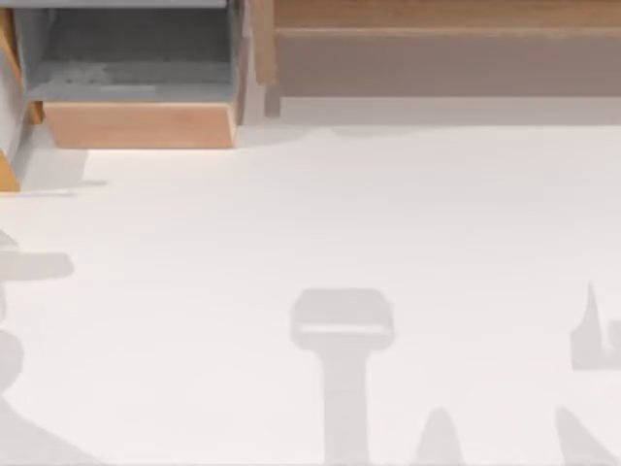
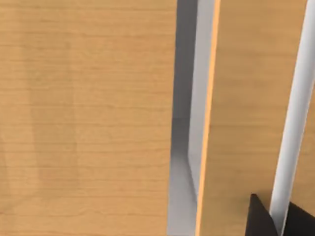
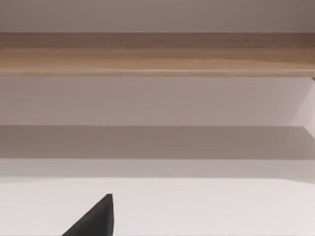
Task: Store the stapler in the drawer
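Observation:
The drawer stands pulled out at the table's far left edge, showing its grey inside behind a light tan front panel. A faint pale streak lies on the grey floor of the open compartment at the back left; I cannot tell what it is. The stapler is out of view. In the left wrist view my left gripper is close against tan wood panels, with a slim white bar running past its dark end. A grey gap parts the panels. My right gripper hangs low over the white table, facing the wooden unit.
A long brown wooden unit spans the back right, and it also crosses the right wrist view. Grey arm shadows fall on the white tabletop at the front and left. The drawer's tan front stands at the far left.

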